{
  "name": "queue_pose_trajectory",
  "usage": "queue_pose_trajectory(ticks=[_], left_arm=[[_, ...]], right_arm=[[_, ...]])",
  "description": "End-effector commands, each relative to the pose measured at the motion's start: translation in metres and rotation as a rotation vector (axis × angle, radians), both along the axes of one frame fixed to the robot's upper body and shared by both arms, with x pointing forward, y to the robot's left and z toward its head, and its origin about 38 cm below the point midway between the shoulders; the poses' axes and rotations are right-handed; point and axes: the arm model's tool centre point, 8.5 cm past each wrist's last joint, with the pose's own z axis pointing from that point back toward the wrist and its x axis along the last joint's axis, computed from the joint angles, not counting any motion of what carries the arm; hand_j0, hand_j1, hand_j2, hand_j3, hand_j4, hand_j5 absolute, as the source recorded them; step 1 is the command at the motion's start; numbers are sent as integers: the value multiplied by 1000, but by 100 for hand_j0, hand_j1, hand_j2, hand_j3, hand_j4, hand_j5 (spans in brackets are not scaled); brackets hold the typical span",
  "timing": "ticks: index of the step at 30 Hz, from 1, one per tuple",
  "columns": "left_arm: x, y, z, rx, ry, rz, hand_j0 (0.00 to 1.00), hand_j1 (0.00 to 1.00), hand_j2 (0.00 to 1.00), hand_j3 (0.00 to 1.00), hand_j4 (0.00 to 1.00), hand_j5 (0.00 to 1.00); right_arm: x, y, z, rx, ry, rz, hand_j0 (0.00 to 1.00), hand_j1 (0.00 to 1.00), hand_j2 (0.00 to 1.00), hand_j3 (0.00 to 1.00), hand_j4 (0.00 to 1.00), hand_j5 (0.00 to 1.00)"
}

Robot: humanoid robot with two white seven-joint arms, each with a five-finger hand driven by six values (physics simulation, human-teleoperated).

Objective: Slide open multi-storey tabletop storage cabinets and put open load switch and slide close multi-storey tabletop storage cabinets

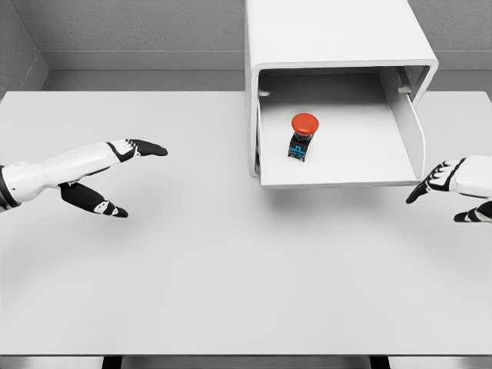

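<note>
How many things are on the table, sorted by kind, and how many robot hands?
Storage cabinet, drawer slid open: 1
Red-capped load switch, inside the drawer: 1
Robot hands, left hand and right hand, both open and empty: 2
Total: 4

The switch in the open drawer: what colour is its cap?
Red, on a dark body with blue markings; the switch shows clearly in the head view.
</note>
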Motion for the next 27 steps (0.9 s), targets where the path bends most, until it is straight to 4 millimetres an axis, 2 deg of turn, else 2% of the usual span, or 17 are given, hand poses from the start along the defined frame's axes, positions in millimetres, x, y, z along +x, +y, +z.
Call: queue_pose_trajectory(ticks=[1,27], left_arm=[[0,1,1,-5,4,5,100,100,100,100,100,100],[0,2,0,-4,4,6,100,100,100,100,100,100]], right_arm=[[1,1,0,7,0,-1,77,77,77,77,77,77],[9,9,6,38,-19,13,76,76,76,76,76,76]])
